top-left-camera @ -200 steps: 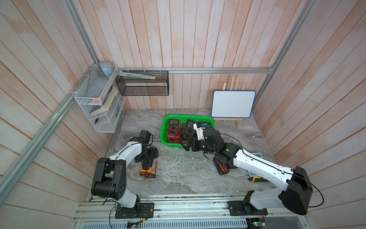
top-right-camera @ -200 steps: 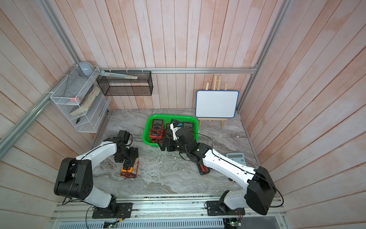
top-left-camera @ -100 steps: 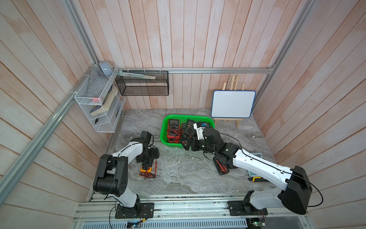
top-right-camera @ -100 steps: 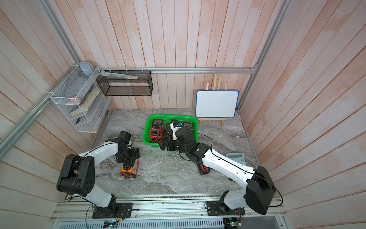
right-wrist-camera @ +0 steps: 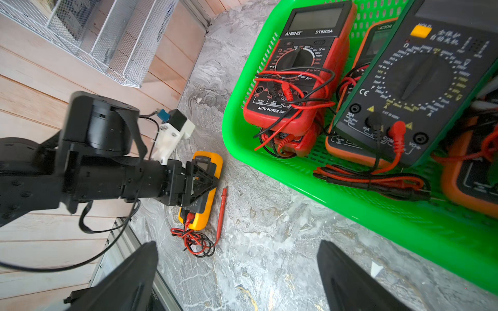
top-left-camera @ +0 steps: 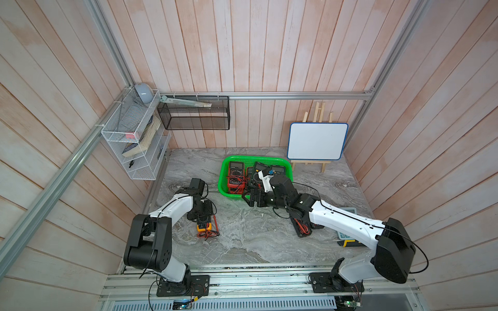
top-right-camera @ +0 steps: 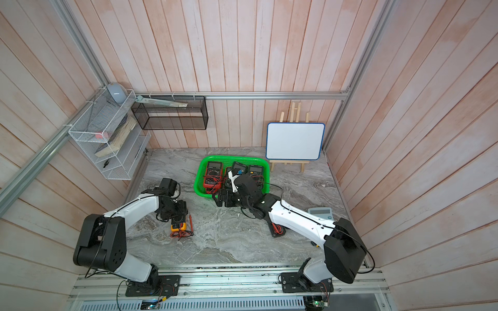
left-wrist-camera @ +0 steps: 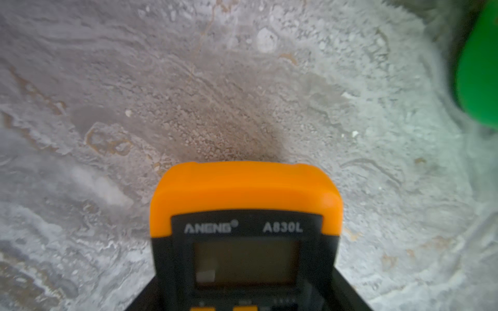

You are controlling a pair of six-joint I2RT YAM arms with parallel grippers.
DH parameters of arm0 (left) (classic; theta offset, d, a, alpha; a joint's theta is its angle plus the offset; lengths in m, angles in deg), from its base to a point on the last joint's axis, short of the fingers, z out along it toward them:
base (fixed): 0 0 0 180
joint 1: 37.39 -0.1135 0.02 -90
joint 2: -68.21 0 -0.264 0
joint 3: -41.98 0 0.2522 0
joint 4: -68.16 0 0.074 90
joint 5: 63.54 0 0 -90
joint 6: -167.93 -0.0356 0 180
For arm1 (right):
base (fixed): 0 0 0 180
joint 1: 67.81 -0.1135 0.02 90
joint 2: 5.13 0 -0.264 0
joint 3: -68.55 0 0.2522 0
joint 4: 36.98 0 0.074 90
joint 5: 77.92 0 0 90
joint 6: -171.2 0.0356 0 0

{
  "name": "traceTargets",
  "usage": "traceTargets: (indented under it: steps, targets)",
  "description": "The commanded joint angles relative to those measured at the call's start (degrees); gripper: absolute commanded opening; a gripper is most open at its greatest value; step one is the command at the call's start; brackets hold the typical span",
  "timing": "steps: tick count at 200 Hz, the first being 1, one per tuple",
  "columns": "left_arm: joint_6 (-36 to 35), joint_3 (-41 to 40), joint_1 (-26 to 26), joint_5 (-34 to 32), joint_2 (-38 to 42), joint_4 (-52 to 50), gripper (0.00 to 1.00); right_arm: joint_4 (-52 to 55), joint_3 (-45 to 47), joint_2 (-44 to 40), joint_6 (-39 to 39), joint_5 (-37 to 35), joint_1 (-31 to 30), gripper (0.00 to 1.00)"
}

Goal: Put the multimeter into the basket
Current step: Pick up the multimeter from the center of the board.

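An orange and black multimeter (top-left-camera: 204, 225) (top-right-camera: 179, 226) (right-wrist-camera: 198, 215) lies flat on the marble table, left of the green basket (top-left-camera: 223, 172) (top-right-camera: 198, 177) (right-wrist-camera: 234, 129). My left gripper (top-left-camera: 201, 213) (top-right-camera: 176, 214) (right-wrist-camera: 202, 177) is shut on it, one finger on each long side. In the left wrist view the multimeter (left-wrist-camera: 246, 194) fills the space between the jaws. A coil of red and black leads (right-wrist-camera: 196, 242) trails from its near end. My right gripper (top-left-camera: 248, 198) (top-right-camera: 220, 199) (right-wrist-camera: 237, 243) hangs open and empty over the table by the basket's front left corner.
The basket holds a red multimeter (right-wrist-camera: 296, 67), a dark one (right-wrist-camera: 417, 80) and others with tangled leads. A loose red probe (right-wrist-camera: 222, 212) lies beside the orange multimeter. A black multimeter (top-left-camera: 303, 227) lies under the right arm. A calculator (top-right-camera: 320, 212) and whiteboard (top-left-camera: 316, 141) stand at right.
My left gripper has gone from open to shut on the orange multimeter. The right arm has hardly moved.
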Motion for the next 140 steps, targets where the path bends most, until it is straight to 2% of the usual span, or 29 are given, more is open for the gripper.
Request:
traceTargets:
  steps: [1, 78, 140]
  targets:
    - [0.32, 2.57, -0.23, 1.63, 5.39, -2.92, 0.0, -0.78, -2.3, 1.39, 0.17, 1.27, 0.67, 0.98]
    - [1.62, 10.27, -0.12, 6.24, 17.31, -8.98, 0.0, -2.0, -3.9, 1.87, 1.37, 3.37, 5.83, 0.98]
    - [3.1, 20.82, -0.15, 10.83, 16.53, -8.18, 0.0, -3.14, -3.28, 0.11, 2.86, 6.02, 11.8, 0.98]
